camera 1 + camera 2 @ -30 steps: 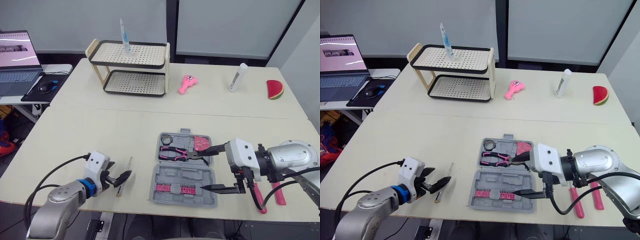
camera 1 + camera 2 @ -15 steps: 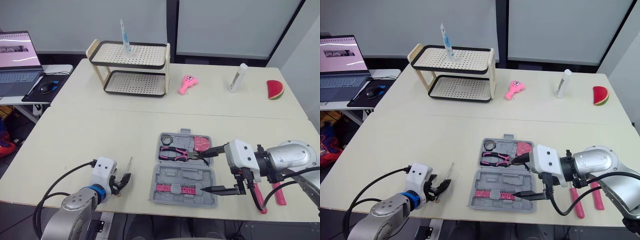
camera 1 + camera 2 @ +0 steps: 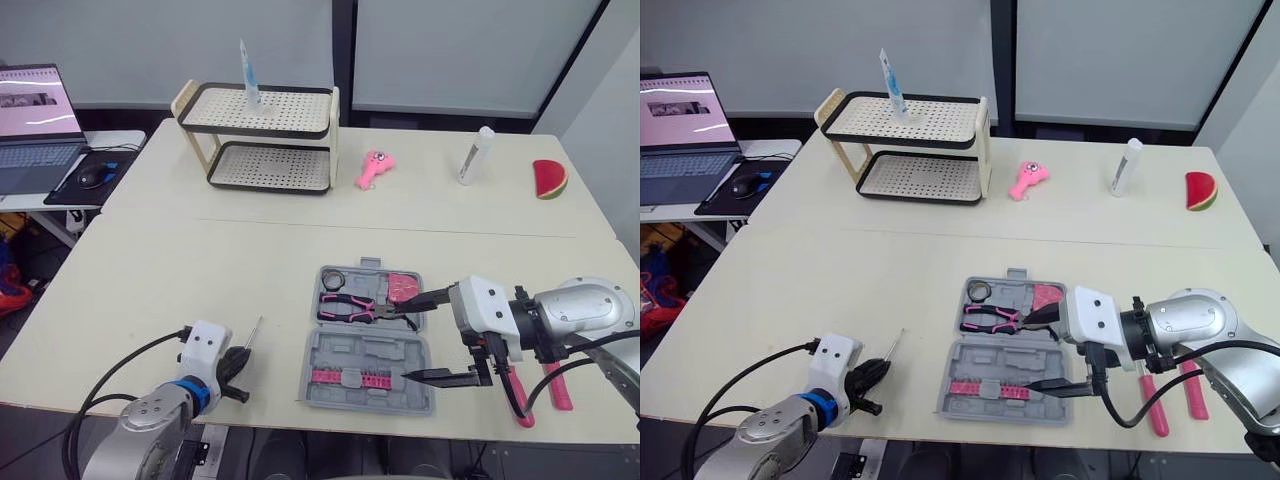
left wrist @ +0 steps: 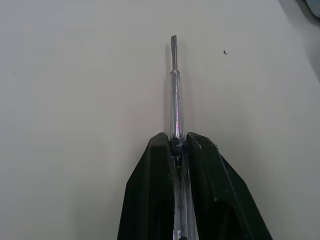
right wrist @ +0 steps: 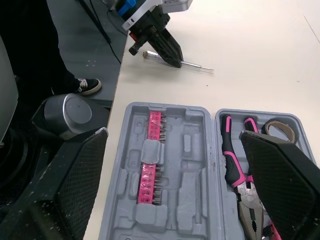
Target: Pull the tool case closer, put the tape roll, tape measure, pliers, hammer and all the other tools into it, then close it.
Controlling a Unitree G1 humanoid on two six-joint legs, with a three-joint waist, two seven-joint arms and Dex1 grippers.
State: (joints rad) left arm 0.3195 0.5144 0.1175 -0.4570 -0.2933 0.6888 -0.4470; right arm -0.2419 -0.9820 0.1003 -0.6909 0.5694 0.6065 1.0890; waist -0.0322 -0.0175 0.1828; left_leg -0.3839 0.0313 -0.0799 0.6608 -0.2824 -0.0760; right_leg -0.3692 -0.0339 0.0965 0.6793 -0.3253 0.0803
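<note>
1. Clamped the left gripper (image 4: 177,145) onto the thin clear-handled screwdriver (image 4: 173,85), left of the open grey plastic tool case (image 3: 365,350); spread open a second ago.
2. Right gripper (image 3: 406,344) same as before: wide open, empty, over the case.
3. Packed already: pink-handled pliers (image 3: 345,306), tape roll (image 3: 333,279). Left: screwdriver, pink-handled tools (image 3: 557,390) right of the case, shutting the lid.
4. No readable writing.

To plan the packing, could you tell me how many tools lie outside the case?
3: a screwdriver in the left gripper, two pink-handled tools right of the tool case; more may be hidden.
</note>
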